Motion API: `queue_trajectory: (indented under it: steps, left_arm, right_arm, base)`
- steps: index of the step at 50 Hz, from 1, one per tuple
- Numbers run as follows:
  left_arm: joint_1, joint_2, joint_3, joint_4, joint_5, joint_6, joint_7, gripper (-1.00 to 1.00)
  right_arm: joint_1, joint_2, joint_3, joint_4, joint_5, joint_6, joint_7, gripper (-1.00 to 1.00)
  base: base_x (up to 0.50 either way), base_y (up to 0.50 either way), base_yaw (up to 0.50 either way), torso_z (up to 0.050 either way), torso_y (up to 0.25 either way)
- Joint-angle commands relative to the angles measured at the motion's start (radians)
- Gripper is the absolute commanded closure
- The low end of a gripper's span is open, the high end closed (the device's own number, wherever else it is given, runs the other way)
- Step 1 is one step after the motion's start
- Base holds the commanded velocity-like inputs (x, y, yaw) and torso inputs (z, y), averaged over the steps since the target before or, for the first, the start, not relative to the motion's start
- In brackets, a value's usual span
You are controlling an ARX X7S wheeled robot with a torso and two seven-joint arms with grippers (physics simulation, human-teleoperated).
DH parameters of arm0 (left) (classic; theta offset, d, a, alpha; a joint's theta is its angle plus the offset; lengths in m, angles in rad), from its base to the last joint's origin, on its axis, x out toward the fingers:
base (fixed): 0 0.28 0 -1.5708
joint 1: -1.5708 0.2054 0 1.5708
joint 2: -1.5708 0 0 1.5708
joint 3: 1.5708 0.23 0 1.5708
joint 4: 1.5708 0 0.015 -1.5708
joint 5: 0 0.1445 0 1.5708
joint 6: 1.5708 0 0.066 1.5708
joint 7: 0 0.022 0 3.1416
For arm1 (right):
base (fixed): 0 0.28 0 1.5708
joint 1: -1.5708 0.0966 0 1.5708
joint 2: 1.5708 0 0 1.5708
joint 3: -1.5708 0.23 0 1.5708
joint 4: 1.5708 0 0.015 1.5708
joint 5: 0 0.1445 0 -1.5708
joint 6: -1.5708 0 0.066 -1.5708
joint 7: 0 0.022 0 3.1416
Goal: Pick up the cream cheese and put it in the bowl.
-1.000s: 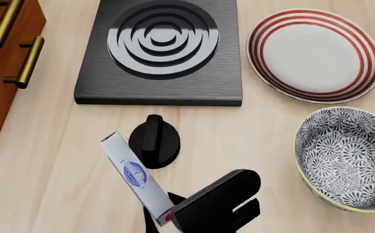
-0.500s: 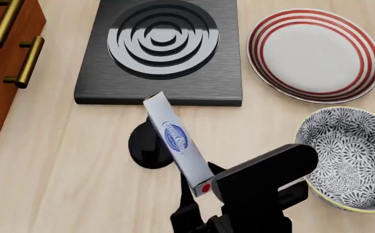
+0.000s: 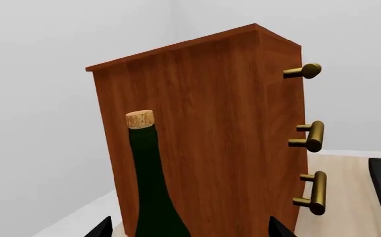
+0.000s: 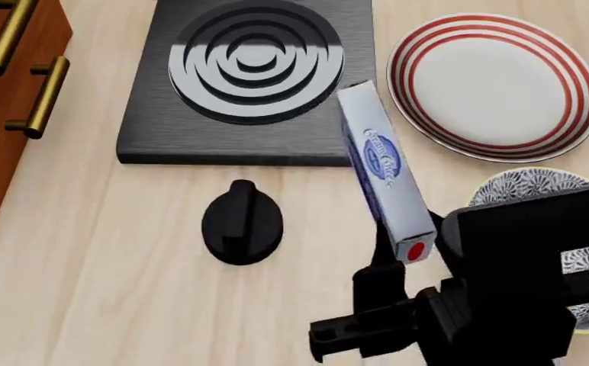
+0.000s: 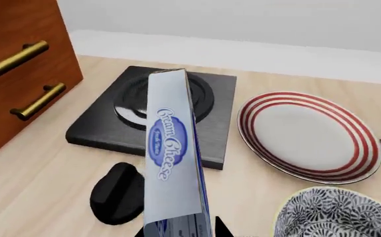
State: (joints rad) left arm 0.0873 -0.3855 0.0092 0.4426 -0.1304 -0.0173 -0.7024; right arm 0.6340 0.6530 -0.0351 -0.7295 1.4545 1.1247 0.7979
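Holding the cream cheese (image 4: 384,171) by its red-dot end, the right gripper (image 4: 401,263) sits clamped on the box, raised above the wooden counter (image 4: 91,290). The box juts up and away from the gripper, its far end overlapping the front right corner of the black burner plate (image 4: 249,84) in the head view. In the right wrist view the box (image 5: 172,153) stands nearly upright in front of the camera, blue logo facing the lens, the two finger tips only just visible at its base.

The bowl (image 4: 523,187) lies just to the right of the gripper, largely hidden behind the black arm; the box is beside the bowl's rim, not over its opening. The black knob (image 4: 242,223) rests on the counter to the gripper's left, apart from it. The red-ringed plate (image 4: 493,84) lies beyond the bowl.

The left gripper's fingers do not show clearly; cannot tell its state. Its wrist camera faces a corked green bottle (image 3: 149,182) in front of a wooden cabinet (image 3: 223,128) with brass handles.
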Motion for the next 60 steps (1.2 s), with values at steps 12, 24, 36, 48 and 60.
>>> queue_trajectory:
  steps: [12,24,36,48,60]
  left_arm:
    - [-0.001,-0.003,0.004,-0.002,0.002,-0.004,-0.005,-1.00]
    - [-0.004,-0.005,0.009,-0.004,0.006,-0.009,-0.006,-1.00]
    - [-0.004,-0.007,0.011,-0.001,0.006,-0.013,-0.008,-1.00]
    - [-0.003,-0.009,0.012,0.000,0.005,-0.012,-0.009,-1.00]
    - [-0.003,-0.010,0.012,-0.001,0.003,-0.009,-0.011,-1.00]
  right_arm:
    - [-0.227,0.023,0.183,-0.108,0.028,-0.063,0.136,1.00]
    - [0.107,0.162,0.107,0.131,0.268,0.006,0.282,1.00]
    - [0.091,0.209,0.150,0.207,0.321,-0.025,0.330,1.00]
    - [0.090,0.244,0.154,0.255,0.388,-0.042,0.385,1.00]
    - [0.145,0.267,0.099,0.312,0.452,-0.030,0.420,1.00]
  base:
    - [0.00,0.00,0.00,0.000,0.000]
    - [0.00,0.00,0.00,0.000,0.001]
    - [0.00,0.00,0.00,0.000,0.001]
    - [0.00,0.00,0.00,0.000,0.000]
    - [0.00,0.00,0.00,0.001,0.001]
